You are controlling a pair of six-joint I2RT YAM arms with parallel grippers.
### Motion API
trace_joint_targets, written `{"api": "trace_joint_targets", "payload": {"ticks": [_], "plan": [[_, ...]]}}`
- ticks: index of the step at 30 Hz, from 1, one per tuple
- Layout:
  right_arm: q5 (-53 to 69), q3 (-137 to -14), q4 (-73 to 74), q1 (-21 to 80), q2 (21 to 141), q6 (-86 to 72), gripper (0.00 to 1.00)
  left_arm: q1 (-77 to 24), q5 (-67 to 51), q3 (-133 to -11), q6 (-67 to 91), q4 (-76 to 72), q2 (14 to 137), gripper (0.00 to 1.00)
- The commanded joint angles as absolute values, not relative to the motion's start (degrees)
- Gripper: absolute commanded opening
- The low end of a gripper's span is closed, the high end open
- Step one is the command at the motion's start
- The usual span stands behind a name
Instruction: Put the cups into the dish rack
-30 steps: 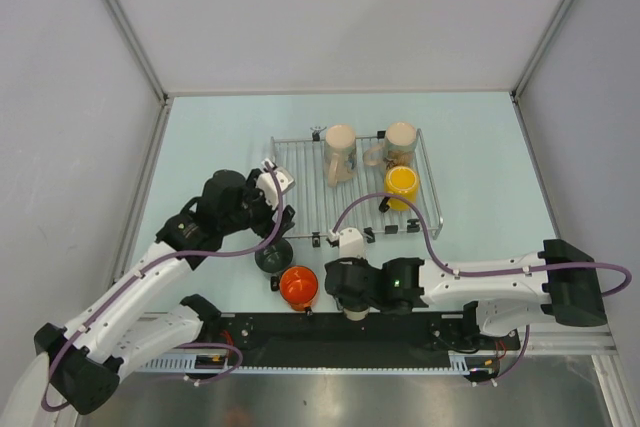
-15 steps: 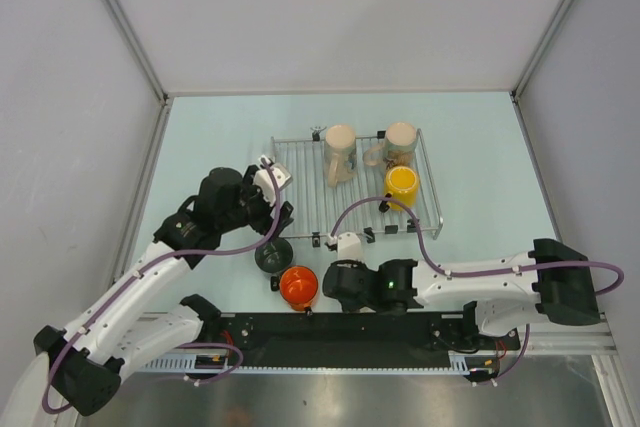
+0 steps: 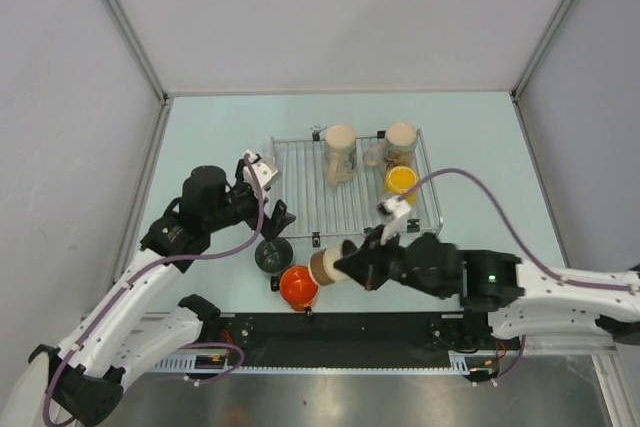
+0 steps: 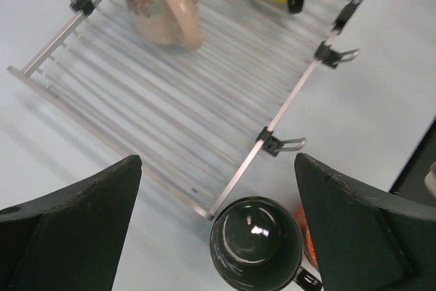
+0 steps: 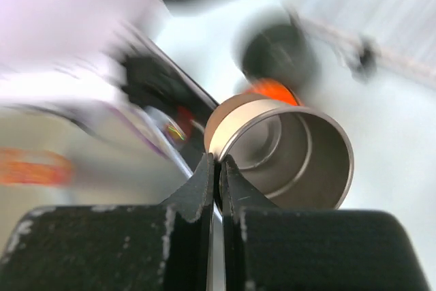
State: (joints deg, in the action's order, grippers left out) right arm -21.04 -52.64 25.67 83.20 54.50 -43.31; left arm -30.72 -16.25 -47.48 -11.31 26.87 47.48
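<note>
I have the steel mug pinched by its rim in my right gripper, tipped on its side next to the orange mug. My left gripper hangs spread wide over the dark mug. The rack lies just ahead of its fingers.

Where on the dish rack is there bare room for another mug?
The dish rack is bare across its left half, from left rim to the middle cream mug. The right side is crowded: second cream mug and yellow mug.
</note>
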Motion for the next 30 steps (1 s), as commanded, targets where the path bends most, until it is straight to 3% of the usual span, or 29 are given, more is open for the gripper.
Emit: {"api": "trace_joint_targets", "payload": {"ticks": [1, 5, 12, 30], "plan": [[-15.15, -44.07, 0.06, 76.94, 41.42, -35.25, 0.0, -25.24, -31.79, -51.68, -8.44, 22.94, 46.84, 1.0], [-6.7, -39.55, -10.36, 66.73, 35.95, -38.22, 0.0, -19.43, -48.49, -54.75, -6.86, 24.08, 52.37, 1.0], [6.94, -38.85, -19.76, 55.9, 40.95, -45.08, 0.0, -18.19, -71.52, -57.48, -11.15, 29.51, 60.37, 1.0], [13.88, -34.54, -34.27, 50.36, 49.56, -52.29, 0.0, -17.84, -88.16, -60.2, -13.09, 32.17, 68.03, 1.0]]}}
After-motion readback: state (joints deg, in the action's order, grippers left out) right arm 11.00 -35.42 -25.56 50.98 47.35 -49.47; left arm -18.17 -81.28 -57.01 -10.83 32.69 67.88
